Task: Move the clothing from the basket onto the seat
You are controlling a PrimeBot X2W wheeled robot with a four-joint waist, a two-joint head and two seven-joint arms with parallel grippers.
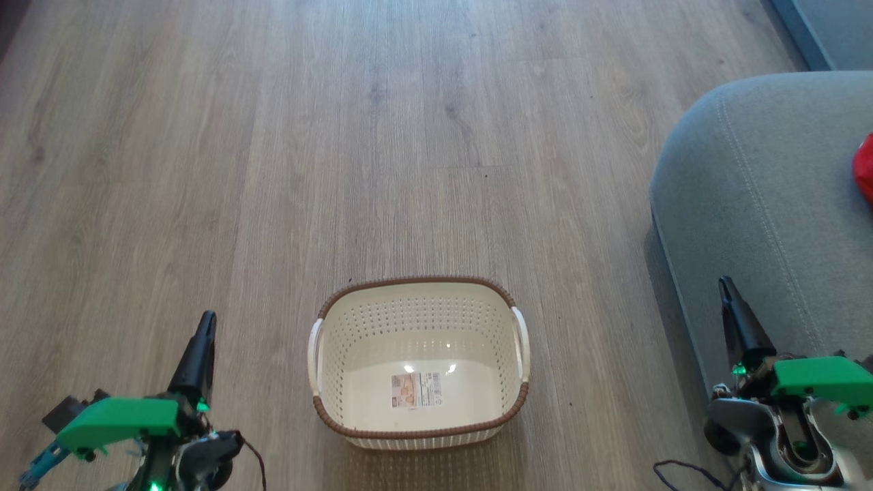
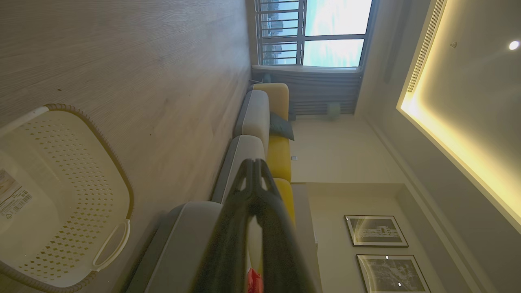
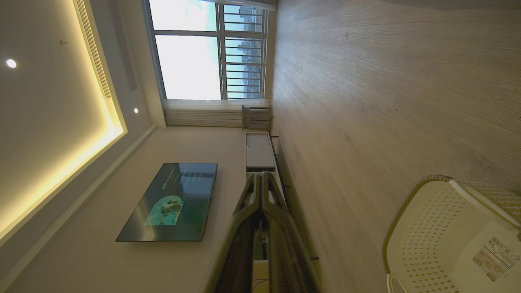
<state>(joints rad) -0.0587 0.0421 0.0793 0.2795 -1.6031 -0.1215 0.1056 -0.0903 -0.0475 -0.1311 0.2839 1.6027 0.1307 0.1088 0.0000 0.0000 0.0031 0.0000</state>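
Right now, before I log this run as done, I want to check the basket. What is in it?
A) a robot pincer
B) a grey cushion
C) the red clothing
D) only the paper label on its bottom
D: the basket shows bare perforated walls and the paper label on its bottom, while a bit of the red clothing lies on the grey seat at the head view's right edge.

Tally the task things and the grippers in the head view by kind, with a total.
basket: 1
seat: 1
clothing: 1
grippers: 2, left gripper and right gripper
Total: 5
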